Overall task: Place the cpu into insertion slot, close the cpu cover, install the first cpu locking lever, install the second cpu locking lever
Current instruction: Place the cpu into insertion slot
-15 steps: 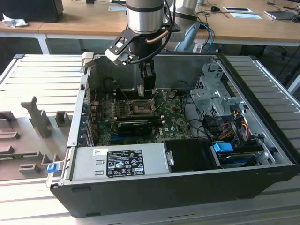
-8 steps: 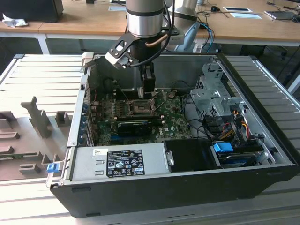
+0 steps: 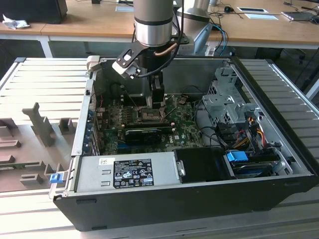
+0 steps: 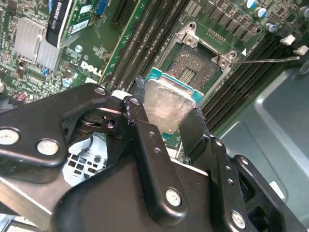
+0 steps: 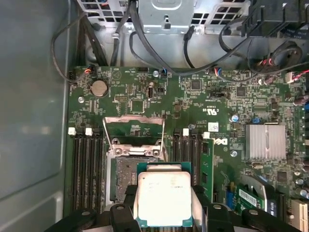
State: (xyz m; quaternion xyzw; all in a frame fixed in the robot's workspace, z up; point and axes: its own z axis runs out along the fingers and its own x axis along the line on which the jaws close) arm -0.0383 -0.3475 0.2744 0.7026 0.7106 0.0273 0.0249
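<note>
Wooden desks (image 3: 75,27) run along the back of the room, and in front of them a slatted metal table (image 3: 45,79) carries an open computer case (image 3: 199,199) lying on its side. A grey power supply (image 3: 129,172) fills the case's near edge, towards the exterior view's left. The robot arm (image 3: 154,20) reaches straight down into the case, its gripper (image 3: 157,105) low over the green motherboard (image 5: 193,101).

In both wrist views the black fingers (image 4: 139,94) are clamped on two opposite edges of the cpu (image 5: 163,198), silver top facing up. The cpu hangs just over the insertion slot (image 4: 193,65), partly covering it and not seated; bare contacts show beside it. The cpu cover (image 5: 134,119) is swung open, away from the slot. A thin wire lever (image 4: 265,60) sticks out sideways from one corner. Dark memory slots (image 5: 87,169) flank the slot.
</note>
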